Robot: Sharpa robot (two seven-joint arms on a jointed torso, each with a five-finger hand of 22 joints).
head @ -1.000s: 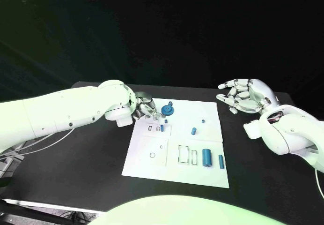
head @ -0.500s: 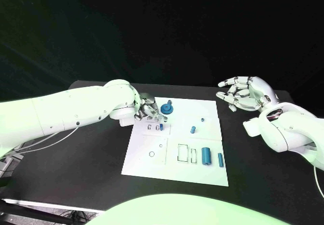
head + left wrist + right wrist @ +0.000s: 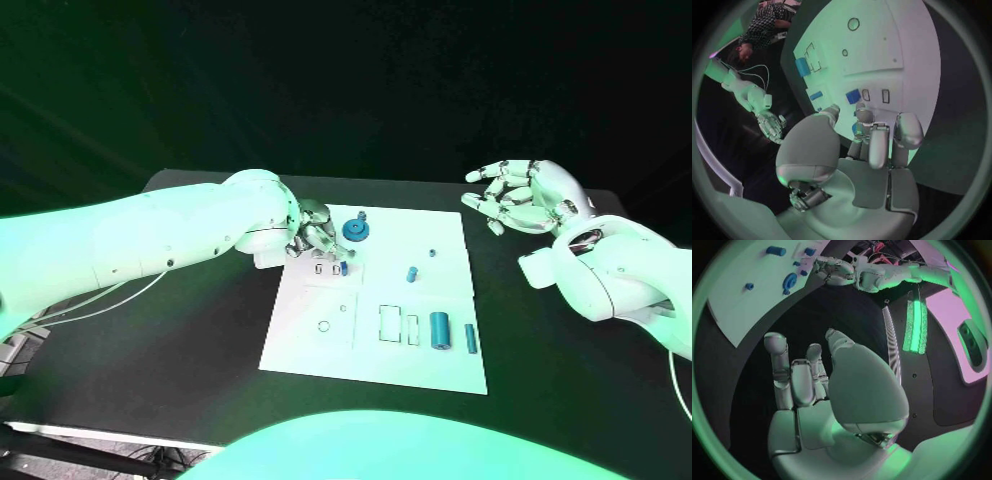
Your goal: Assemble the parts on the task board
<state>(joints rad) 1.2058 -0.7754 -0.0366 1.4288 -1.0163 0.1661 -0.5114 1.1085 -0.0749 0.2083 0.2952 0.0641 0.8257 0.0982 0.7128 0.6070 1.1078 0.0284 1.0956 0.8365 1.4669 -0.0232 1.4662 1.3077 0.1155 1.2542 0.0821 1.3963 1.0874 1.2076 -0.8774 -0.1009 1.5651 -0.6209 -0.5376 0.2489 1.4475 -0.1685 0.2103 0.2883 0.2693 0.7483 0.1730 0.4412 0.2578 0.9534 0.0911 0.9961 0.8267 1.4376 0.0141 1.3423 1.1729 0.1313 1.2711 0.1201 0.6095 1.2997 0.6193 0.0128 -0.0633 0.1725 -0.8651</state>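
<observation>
The white task board [image 3: 378,345] lies mid-table. A round blue gear part [image 3: 355,232] stands near its far left corner. My left hand [image 3: 313,233] hangs right beside that gear, fingers pointing down. In the left wrist view the gear [image 3: 856,129] peeks between the thumb and fingers [image 3: 873,137]; I cannot tell if they touch it. A small blue piece [image 3: 343,268] stands by the small slots [image 3: 885,96]. My right hand [image 3: 522,200] hovers off the board's far right corner, fingers spread and empty.
More blue parts sit on the board: two small pegs [image 3: 413,273] [image 3: 431,252], a thick cylinder [image 3: 440,328] and a slim one [image 3: 470,338] near the front right. Bare black table [image 3: 188,330] surrounds the board.
My left hand has edged a little to the right, closer to the blue gear. The right hand and the board's parts have stayed put.
</observation>
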